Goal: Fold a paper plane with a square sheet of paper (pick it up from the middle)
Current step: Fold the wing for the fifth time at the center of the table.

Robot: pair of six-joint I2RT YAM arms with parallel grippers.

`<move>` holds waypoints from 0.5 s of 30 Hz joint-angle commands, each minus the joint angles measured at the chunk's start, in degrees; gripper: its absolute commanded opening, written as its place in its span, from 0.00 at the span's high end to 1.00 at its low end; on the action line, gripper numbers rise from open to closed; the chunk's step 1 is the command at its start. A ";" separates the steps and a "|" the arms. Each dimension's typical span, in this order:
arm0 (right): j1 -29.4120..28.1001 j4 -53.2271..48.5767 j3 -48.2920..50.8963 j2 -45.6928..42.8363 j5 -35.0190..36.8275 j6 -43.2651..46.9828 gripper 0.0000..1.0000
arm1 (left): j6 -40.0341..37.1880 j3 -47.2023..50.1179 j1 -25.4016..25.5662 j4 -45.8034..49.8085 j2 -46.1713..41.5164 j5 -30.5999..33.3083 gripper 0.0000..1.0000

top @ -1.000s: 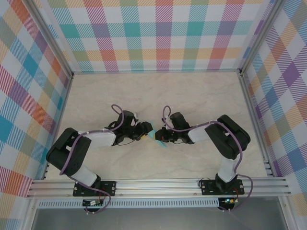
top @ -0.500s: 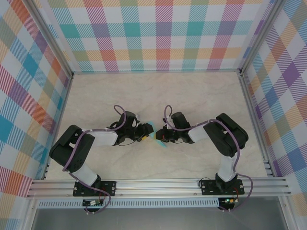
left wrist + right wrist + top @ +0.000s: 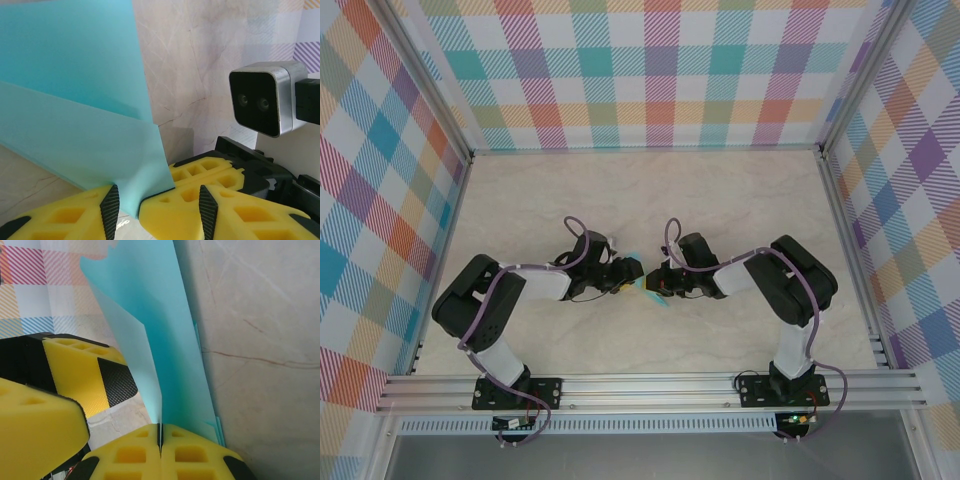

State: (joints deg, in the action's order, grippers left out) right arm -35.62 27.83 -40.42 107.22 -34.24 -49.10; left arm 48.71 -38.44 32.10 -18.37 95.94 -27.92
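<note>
Turquoise folded paper sheet (image 3: pixel 165 340) stands upright, pinched between the closed fingers of the right gripper (image 3: pixel 161 432); its upper part is cut off by the frame. Left gripper (image 3: pixel 157 207): jaws apart, sheet's lower edge in the gap, contact unclear. Marbled beige tabletop (image 3: pixel 260 315) beneath; plaid walls (image 3: pixel 660 70) beyond.

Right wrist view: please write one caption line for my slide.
Right end effector, shut, pinches the folded thin turquoise paper sheet over a beige marbled tabletop.
</note>
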 commanded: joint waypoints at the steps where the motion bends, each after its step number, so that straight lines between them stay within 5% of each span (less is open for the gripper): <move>1: 0.28 -0.31 0.10 1.42 -1.08 -0.17 1.00 | -1.70 -1.21 0.95 -0.65 0.30 -0.77 0.52; 15: 0.39 -0.63 -0.12 2.73 -0.83 -0.80 1.00 | -3.23 1.11 1.13 -2.65 -3.00 -0.55 0.55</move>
State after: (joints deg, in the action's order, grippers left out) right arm -35.44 28.49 -40.51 107.92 -35.51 -49.32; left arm 46.96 -38.20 32.18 -19.70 94.08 -27.94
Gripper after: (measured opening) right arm 0.045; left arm 0.453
